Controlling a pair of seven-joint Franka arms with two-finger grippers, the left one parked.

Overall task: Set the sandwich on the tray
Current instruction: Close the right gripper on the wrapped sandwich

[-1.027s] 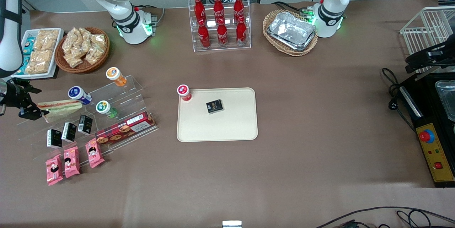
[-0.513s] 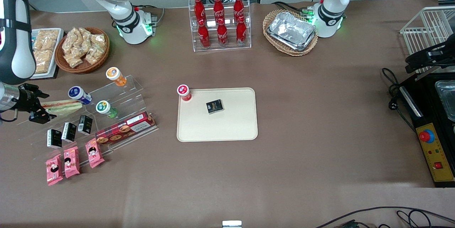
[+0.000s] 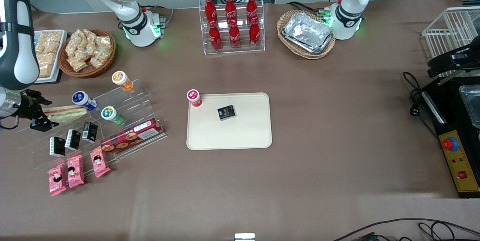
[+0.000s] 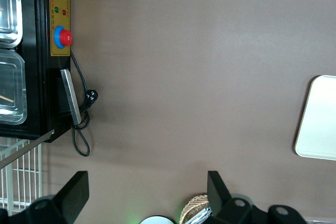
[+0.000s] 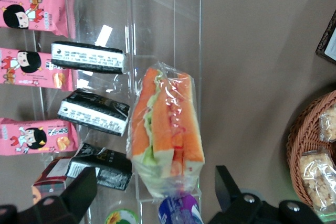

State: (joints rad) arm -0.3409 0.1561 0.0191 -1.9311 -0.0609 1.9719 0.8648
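The sandwich (image 3: 65, 113) lay on the clear display stand (image 3: 123, 100) at the frame's left edge, not yet lifted, with the gripper (image 3: 40, 113) spread open around its end, so the grasp and carry to the tray (image 3: 247, 136) at centre remained.
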